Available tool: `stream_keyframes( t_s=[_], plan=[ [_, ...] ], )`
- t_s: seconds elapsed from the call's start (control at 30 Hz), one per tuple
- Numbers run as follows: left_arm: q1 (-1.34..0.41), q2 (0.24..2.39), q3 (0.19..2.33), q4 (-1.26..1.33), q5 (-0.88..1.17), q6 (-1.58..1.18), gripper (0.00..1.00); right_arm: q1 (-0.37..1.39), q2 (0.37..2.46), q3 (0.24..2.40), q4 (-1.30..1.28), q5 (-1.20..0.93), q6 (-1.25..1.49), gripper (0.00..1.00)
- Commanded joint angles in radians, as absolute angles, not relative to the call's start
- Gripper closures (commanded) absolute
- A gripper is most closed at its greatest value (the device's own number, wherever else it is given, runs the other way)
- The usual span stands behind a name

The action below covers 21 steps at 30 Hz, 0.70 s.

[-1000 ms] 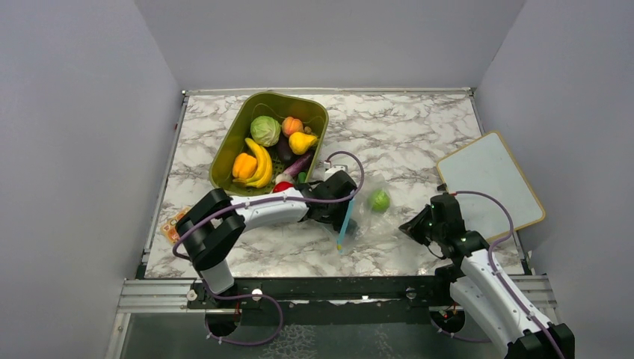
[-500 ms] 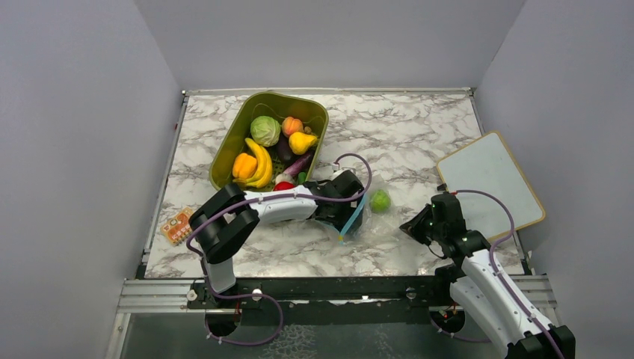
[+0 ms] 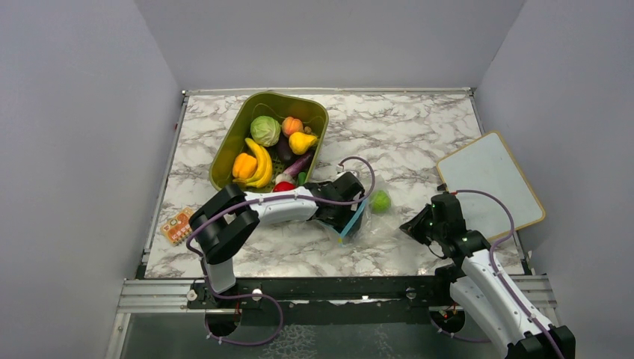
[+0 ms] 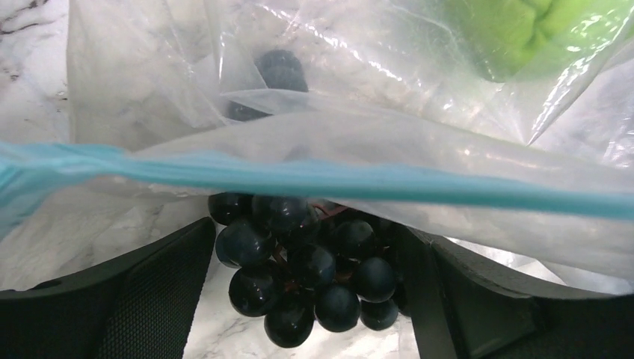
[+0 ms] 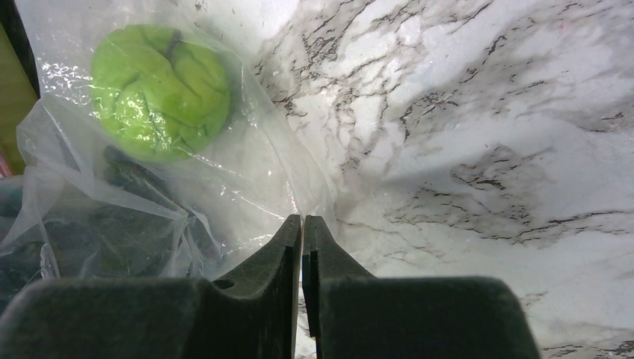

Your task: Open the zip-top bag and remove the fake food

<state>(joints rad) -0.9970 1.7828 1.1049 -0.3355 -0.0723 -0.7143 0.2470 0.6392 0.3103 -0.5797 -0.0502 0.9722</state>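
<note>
The zip-top bag [image 3: 366,217] lies crumpled on the marble at mid-table, its teal zipper strip [image 4: 389,185] stretched across the left wrist view. Inside it sit a light green round piece of fake food [image 3: 380,200] [image 5: 161,90] and a dark piece [image 4: 280,71]. My left gripper [image 3: 345,215] [image 4: 306,233] stands open at the bag's mouth. A bunch of dark grapes [image 4: 306,280] lies on the table between its fingers, its top under the strip. My right gripper [image 3: 411,226] [image 5: 302,221] is shut, tips at the bag's right edge; whether film is pinched does not show.
An olive-green basket [image 3: 224,161] at the back left holds a cabbage, a banana bunch, an orange pepper, a pear and other toys. A white board [image 3: 490,183] lies at the right edge. A small orange packet [image 3: 176,226] lies near the left edge.
My left gripper opened wide and shifted a little right toward the bag, and the zipper strip swung with it. The right arm has stayed put.
</note>
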Motion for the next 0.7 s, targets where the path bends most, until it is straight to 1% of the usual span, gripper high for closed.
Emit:
stream_keyframes(
  t_s=[0.0,0.07,0.13,0.2,0.3,0.37,0.43,0.53,0.67],
  plan=[
    [-1.008,1.787,1.108,-0.471,-0.141,-0.633,0.11,0.247,0.623,0.32,-0.583,-0.046,0.965,0.92],
    [-1.011,1.782,1.11,-0.478,-0.132,-0.607,0.13,0.247,0.623,0.318,-0.583,-0.047,0.965,0.92],
    [-1.013,1.778,1.117,-0.481,-0.116,-0.587,0.19,0.247,0.624,0.313,-0.581,-0.046,0.966,0.92],
    [-1.018,1.778,1.133,-0.505,-0.125,-0.578,0.22,0.247,0.623,0.313,-0.58,-0.046,0.967,0.92],
    [-1.022,1.771,1.151,-0.521,-0.137,-0.571,0.34,0.247,0.621,0.313,-0.582,-0.045,0.966,0.92],
    [-1.022,1.769,1.164,-0.529,-0.139,-0.571,0.38,0.247,0.62,0.312,-0.583,-0.044,0.965,0.92],
    [-1.022,1.767,1.179,-0.535,-0.129,-0.568,0.45,0.247,0.619,0.313,-0.585,-0.043,0.965,0.92],
    [-1.023,1.767,1.197,-0.539,-0.121,-0.566,0.51,0.247,0.617,0.317,-0.587,-0.045,0.961,0.92],
    [-1.023,1.766,1.205,-0.545,-0.13,-0.566,0.52,0.247,0.62,0.324,-0.538,-0.119,0.887,0.91]
  ],
)
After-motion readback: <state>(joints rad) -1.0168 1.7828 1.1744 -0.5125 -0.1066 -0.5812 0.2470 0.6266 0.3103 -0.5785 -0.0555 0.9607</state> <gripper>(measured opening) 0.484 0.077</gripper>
